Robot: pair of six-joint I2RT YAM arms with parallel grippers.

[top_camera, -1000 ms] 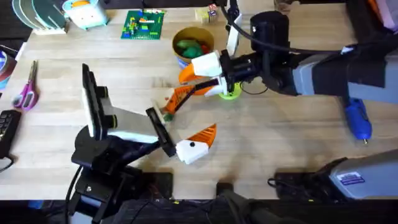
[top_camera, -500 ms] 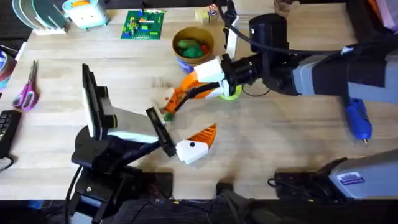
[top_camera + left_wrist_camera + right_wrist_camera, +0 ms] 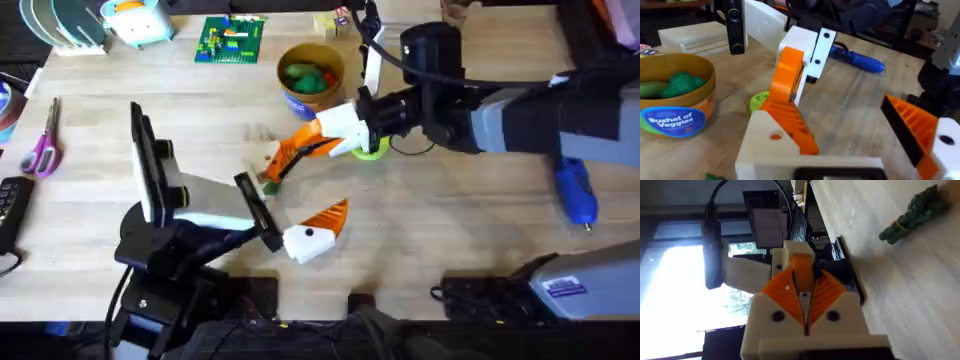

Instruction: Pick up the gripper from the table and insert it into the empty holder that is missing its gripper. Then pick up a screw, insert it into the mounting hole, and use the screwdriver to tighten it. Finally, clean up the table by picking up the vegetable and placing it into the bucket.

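beside the bucket (image 3: 311, 70), right hand (image 3: 300, 143) pinched.

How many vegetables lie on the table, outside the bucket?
1: the vegetable lies on the table, nearer the arms' bases than the bucket. Others could be hidden.

Close to the lens, the left end effector (image 3: 850, 137) spreads its two white, orange-padded fingers (image 3: 785, 125) wide apart. Beyond them the right end effector (image 3: 790, 82) hangs over the bench (image 3: 855, 95), pads pressed together. A tan bucket (image 3: 675, 107) (green toy vegetables inside) stands aside, and a blue screwdriver (image 3: 857, 57) lies farther off.
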